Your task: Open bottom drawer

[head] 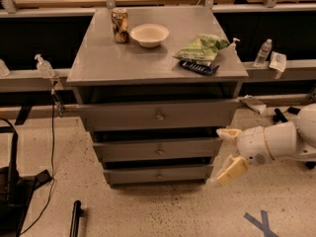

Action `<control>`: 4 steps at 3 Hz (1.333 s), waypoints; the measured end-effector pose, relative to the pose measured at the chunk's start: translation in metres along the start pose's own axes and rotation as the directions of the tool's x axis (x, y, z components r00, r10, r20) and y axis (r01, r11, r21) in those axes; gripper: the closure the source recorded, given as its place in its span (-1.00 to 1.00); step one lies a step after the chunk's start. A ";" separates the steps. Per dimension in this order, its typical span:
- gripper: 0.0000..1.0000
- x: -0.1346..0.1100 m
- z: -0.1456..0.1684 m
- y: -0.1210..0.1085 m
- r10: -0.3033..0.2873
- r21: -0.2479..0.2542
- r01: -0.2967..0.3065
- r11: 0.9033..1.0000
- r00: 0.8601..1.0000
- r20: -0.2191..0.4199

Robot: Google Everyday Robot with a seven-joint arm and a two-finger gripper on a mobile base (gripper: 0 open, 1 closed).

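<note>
The grey cabinet (148, 58) has three drawers. The bottom drawer (158, 174) is the lowest and shallowest, with a small round knob (159, 175) at its centre; its front stands about in line with the one above. My gripper (228, 151) is to the right of the cabinet, level with the middle and bottom drawers, just off their right ends. Its two cream fingers (231, 170) are spread apart and hold nothing. It touches no drawer.
On the cabinet top stand a can (120, 25), a white bowl (149, 35), a green chip bag (201, 48) and a dark flat item (198, 67). Bottles (264, 52) sit on the rail behind. A black stand (12, 181) and a cable lie at the lower left floor.
</note>
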State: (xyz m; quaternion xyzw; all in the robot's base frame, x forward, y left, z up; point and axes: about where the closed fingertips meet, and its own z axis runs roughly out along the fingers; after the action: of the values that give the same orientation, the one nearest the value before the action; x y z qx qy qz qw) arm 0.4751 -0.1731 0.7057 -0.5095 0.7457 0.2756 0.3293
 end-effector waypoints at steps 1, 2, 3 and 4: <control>-1.00 -0.010 0.030 -0.022 -0.024 -0.008 0.027 1.000 0.965 0.260; -1.00 -0.002 0.086 -0.029 -0.043 -0.096 0.108 0.989 0.856 0.515; -1.00 0.087 0.153 -0.027 0.126 -0.294 0.054 0.954 0.820 0.558; -1.00 0.182 0.200 -0.011 0.315 -0.441 -0.084 0.894 0.817 0.483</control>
State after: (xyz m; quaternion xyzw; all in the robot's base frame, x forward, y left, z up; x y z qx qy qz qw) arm 0.4792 -0.1324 0.4378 -0.3836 0.5994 0.5884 0.3839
